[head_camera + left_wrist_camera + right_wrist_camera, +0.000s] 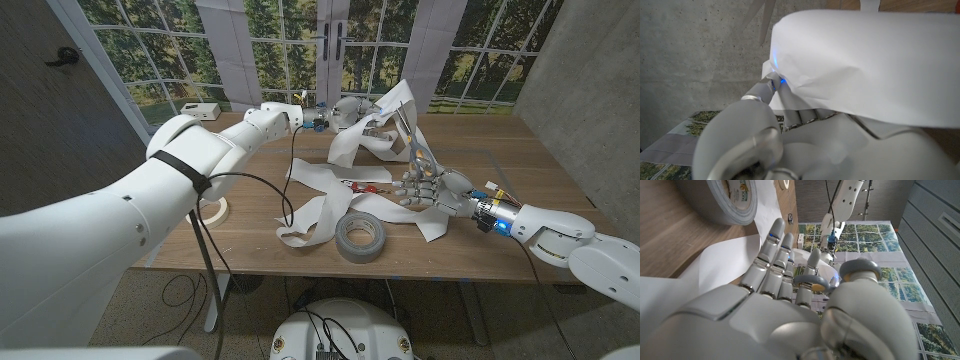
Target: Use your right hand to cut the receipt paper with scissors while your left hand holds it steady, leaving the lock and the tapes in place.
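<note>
Two hands [425,188] [368,122], scissors [415,147] in right, receipt paper [330,200] in left

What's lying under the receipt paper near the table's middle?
A small red-and-dark object pokes out beside the receipt paper, too small to identify. Anything beneath the paper is hidden. The grey tape roll sits alongside.

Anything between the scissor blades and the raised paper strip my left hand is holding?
Nothing visible. The right hand holds the silver scissors pointing up at the white receipt paper lifted by the left hand; whether blades touch paper is unclear.
</note>
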Motion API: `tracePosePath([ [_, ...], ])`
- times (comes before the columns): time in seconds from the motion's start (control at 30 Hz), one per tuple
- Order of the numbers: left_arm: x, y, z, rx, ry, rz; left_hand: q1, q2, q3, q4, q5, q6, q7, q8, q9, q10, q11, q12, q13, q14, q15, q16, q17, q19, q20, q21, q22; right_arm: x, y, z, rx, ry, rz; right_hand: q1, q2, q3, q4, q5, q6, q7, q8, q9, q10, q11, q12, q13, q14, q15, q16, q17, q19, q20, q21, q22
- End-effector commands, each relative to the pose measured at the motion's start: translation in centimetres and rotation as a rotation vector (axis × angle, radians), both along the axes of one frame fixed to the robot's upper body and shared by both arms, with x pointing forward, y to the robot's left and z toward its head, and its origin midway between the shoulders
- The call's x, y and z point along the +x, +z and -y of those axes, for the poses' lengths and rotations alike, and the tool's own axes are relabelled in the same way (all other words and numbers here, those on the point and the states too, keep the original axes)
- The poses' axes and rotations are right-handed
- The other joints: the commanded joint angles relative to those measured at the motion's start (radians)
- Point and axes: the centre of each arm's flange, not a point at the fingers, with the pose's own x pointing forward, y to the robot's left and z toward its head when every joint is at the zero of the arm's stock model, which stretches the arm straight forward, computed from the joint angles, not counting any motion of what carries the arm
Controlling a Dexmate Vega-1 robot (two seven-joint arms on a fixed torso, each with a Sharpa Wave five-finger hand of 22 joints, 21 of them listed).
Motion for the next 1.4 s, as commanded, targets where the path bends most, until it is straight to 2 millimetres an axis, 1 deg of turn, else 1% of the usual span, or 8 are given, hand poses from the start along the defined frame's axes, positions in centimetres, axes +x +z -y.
tracePosePath([
  [0.03,-0.4,0.2,0.2,-0.021,-0.033,-0.007,-0.008,0.010,0.001,-0.002,0.000,0.111,0.074,0.186,0.062,-0.006,-0.005,0.007,-0.002,0.002,-0.016,-0.002,0.010,0.002,0.004,0.004,0.002,0.0,0.0,0.0,-0.002,0.007,-0.005,0.004,0.007,-0.002,-0.002,-0.001,0.005,0.056,-0.001,0.002,-0.001,-0.003,0.002,0.002,-0.003,-0.001,-0.003,0.000,-0.003,-0.001,-0.004,0.003],
  [0.1,-0.5,0.3,0.2,-0.021,-0.039,-0.003,-0.010,0.010,0.003,-0.002,0.000,0.110,0.070,0.186,0.063,-0.008,-0.005,0.007,-0.004,0.002,-0.017,-0.004,0.009,0.002,0.004,0.004,0.002,0.0,0.0,0.0,-0.011,0.001,0.000,0.003,0.007,-0.002,-0.001,-0.001,0.004,0.058,-0.002,0.003,-0.001,-0.002,0.002,0.002,-0.003,0.000,-0.003,0.000,-0.004,0.000,-0.005,0.003],
  [0.17,-0.5,0.3,0.1,-0.020,-0.046,-0.002,-0.009,0.010,0.004,-0.003,-0.001,0.109,0.072,0.185,0.063,-0.010,-0.005,0.010,-0.003,0.000,-0.017,-0.005,0.010,0.001,0.005,0.004,0.002,-0.1,0.0,0.1,-0.012,-0.005,-0.007,0.003,0.008,-0.002,-0.001,-0.001,0.004,0.058,-0.002,0.003,-0.001,-0.001,0.003,0.002,-0.003,0.001,-0.003,-0.001,-0.003,0.000,-0.006,0.003],
  [0.43,-0.8,0.3,0.4,-0.009,-0.064,0.007,-0.015,0.010,0.004,0.000,-0.004,0.107,0.068,0.182,0.064,-0.012,-0.009,0.011,-0.011,-0.001,-0.020,-0.007,0.013,-0.002,0.005,0.003,0.002,-0.1,0.2,0.4,-0.041,-0.027,0.009,0.002,0.009,-0.003,-0.001,-0.001,0.004,0.053,-0.004,0.004,-0.001,-0.001,0.004,0.002,-0.003,0.001,-0.002,-0.001,-0.005,0.002,-0.010,0.003],
  [0.67,-0.6,0.2,0.9,-0.020,-0.045,0.013,-0.018,0.009,0.005,0.000,-0.007,0.109,0.065,0.181,0.062,-0.013,-0.010,0.014,-0.015,-0.001,-0.021,-0.009,0.014,-0.012,0.007,0.000,0.002,-0.1,0.0,0.6,-0.043,-0.046,0.000,0.001,0.009,-0.004,-0.001,-0.001,-0.007,0.057,-0.010,0.007,-0.011,0.000,0.001,0.002,-0.009,0.003,-0.004,-0.001,-0.016,0.008,-0.018,0.003],
  [0.77,-0.7,0.2,1.1,-0.007,-0.050,0.017,-0.020,0.009,0.005,0.000,-0.009,0.110,0.065,0.180,0.061,-0.014,-0.010,0.015,-0.016,0.000,-0.019,-0.009,0.016,-0.013,0.007,0.000,0.002,-0.1,0.1,0.6,-0.046,-0.050,0.001,0.001,0.009,-0.005,-0.001,-0.001,-0.013,0.057,-0.014,0.007,-0.017,0.000,0.000,0.002,-0.011,0.005,-0.005,-0.002,-0.018,0.009,-0.021,0.003],
  [1.4,-0.8,0.0,2.0,0.030,-0.049,0.027,-0.023,0.009,0.010,-0.002,-0.014,0.112,0.068,0.178,0.060,-0.018,-0.008,0.024,-0.019,0.002,-0.018,-0.011,0.019,-0.015,0.011,-0.001,0.001,0.2,0.7,1.0,-0.074,-0.059,0.013,0.002,0.010,-0.007,-0.002,-0.001,-0.021,0.057,-0.023,0.009,-0.028,0.001,-0.001,0.002,-0.016,0.007,-0.006,-0.003,-0.028,0.015,-0.032,0.003],
])
